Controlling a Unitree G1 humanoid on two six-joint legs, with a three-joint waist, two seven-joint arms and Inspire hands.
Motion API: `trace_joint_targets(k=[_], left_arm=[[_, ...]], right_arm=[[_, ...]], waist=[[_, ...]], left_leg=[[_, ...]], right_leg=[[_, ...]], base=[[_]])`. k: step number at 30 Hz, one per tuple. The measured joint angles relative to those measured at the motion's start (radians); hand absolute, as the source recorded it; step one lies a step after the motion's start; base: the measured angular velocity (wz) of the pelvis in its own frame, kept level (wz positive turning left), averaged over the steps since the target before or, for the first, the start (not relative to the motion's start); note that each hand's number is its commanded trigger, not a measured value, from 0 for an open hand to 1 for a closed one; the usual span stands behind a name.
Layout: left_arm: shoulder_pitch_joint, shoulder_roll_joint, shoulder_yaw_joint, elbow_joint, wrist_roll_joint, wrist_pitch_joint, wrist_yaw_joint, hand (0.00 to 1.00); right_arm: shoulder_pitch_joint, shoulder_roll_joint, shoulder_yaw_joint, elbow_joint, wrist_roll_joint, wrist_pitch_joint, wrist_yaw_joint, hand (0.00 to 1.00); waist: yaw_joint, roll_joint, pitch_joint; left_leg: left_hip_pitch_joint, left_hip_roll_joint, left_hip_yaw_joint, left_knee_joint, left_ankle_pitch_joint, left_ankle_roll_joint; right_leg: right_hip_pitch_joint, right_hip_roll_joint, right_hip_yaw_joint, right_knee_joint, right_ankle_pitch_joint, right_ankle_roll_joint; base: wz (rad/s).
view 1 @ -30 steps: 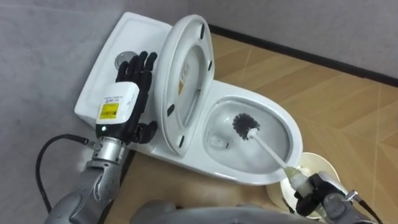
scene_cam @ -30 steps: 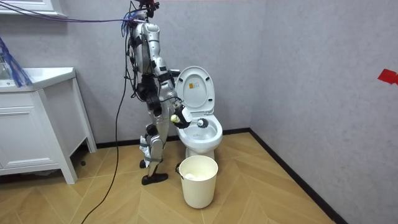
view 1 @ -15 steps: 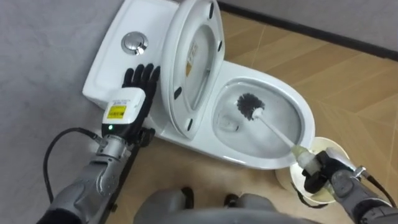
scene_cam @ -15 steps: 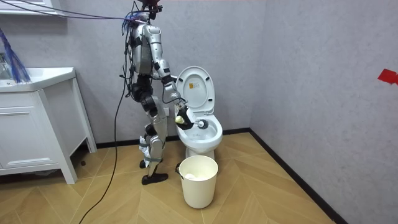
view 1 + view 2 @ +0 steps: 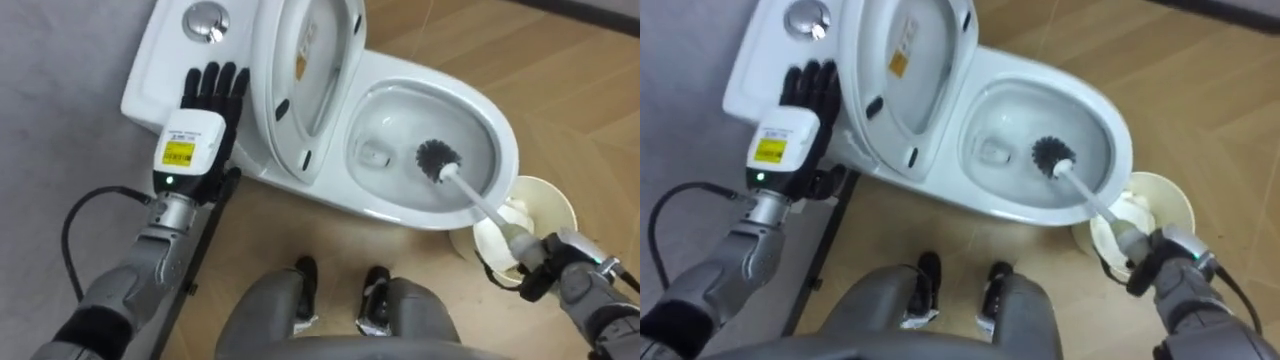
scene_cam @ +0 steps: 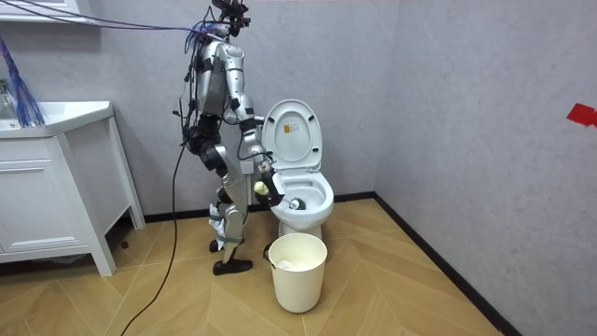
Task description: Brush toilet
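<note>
Holding brush (image 5: 437, 160), lid (image 5: 300, 70) raised, bucket (image 5: 550, 192) beside

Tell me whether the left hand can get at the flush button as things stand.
Probably yes: the left hand is open over the tank, fingers pointing toward the flush button, with bare tank top between them. The raised seat stands off to the side.

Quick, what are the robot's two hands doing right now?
Left hand: open, fingers straight, by the white ceramic toilet tank.
Right hand: closed around the white-handled, black-bristled toilet brush.
</note>
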Motion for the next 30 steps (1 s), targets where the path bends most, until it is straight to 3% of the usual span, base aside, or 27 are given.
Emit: trace_joint_targets(k=[4, 9, 13, 16, 19, 24, 26, 30], left_arm=[[-0.031, 0.016, -0.001, 0.019, 0.007, 0.031, 0.055, 0.0], [-0.063, 0.032, -0.012, 0.04, 0.006, 0.086, 0.097, 0.0], [-0.105, 0.04, -0.053, 0.048, 0.003, 0.139, 0.119, 0.0], [-0.145, 0.046, -0.107, 0.049, -0.036, 0.165, 0.119, 0.0], [-0.186, 0.062, -0.139, 0.049, -0.055, 0.166, 0.128, 0.0], [-0.237, 0.074, -0.156, 0.03, -0.084, 0.172, 0.175, 0.0], [-0.255, 0.088, -0.159, 0.014, -0.086, 0.172, 0.189, 0.0], [-0.285, 0.091, -0.175, 0.012, -0.099, 0.171, 0.195, 0.0]], right_arm=[[-0.024, -0.025, 0.043, -0.009, -0.034, 0.011, 0.0, 1.0], [-0.028, -0.073, 0.082, -0.08, -0.096, 0.034, -0.011, 1.0], [-0.045, -0.138, 0.16, -0.159, -0.127, 0.055, -0.01, 1.0], [-0.087, -0.164, 0.21, -0.166, -0.138, 0.074, -0.014, 1.0], [-0.127, -0.173, 0.255, -0.162, -0.152, 0.081, -0.036, 1.0], [-0.225, -0.175, 0.292, -0.166, -0.168, 0.086, -0.059, 1.0], [-0.267, -0.178, 0.304, -0.17, -0.17, 0.087, -0.07, 1.0], [-0.293, -0.177, 0.304, -0.17, -0.169, 0.086, -0.095, 1.0]], waist=[[0.01, -0.006, 0.0095], [0.013, 0.002, 0.0104], [0.023, 0.01, 0.0104], [0.047, 0.017, 0.0124], [0.066, 0.025, 0.0137], [0.077, 0.022, 0.0159], [0.081, 0.018, 0.0184], [0.094, 0.012, 0.0233]], left_leg=[[-0.078, -0.002, 0.001, 0.046, -0.008, 0.0], [-0.17, -0.003, -0.003, 0.121, -0.011, 0.0], [-0.238, -0.001, -0.014, 0.181, -0.018, -0.002], [-0.264, -0.002, -0.011, 0.199, -0.018, -0.002], [-0.311, -0.003, -0.012, 0.223, -0.018, -0.002], [-0.414, -0.005, -0.009, 0.266, -0.014, -0.006], [-0.45, -0.016, -0.012, 0.271, -0.006, -0.011], [-0.467, -0.019, -0.013, 0.281, -0.003, -0.015]], right_leg=[[-0.081, -0.011, -0.004, 0.06, -0.009, -0.011], [-0.164, -0.026, -0.016, 0.118, -0.022, -0.021], [-0.22, -0.035, -0.025, 0.167, -0.029, -0.03], [-0.252, -0.04, -0.021, 0.194, -0.032, -0.032], [-0.297, -0.05, -0.024, 0.226, -0.037, -0.04], [-0.406, -0.065, -0.025, 0.287, -0.046, -0.052], [-0.445, -0.073, -0.026, 0.307, -0.05, -0.058], [-0.464, -0.079, -0.027, 0.332, -0.061, -0.066]], base=[[0.0], [0.02], [0.07], [0.0], [0.06], [0.07], [0.13], [0.11]])
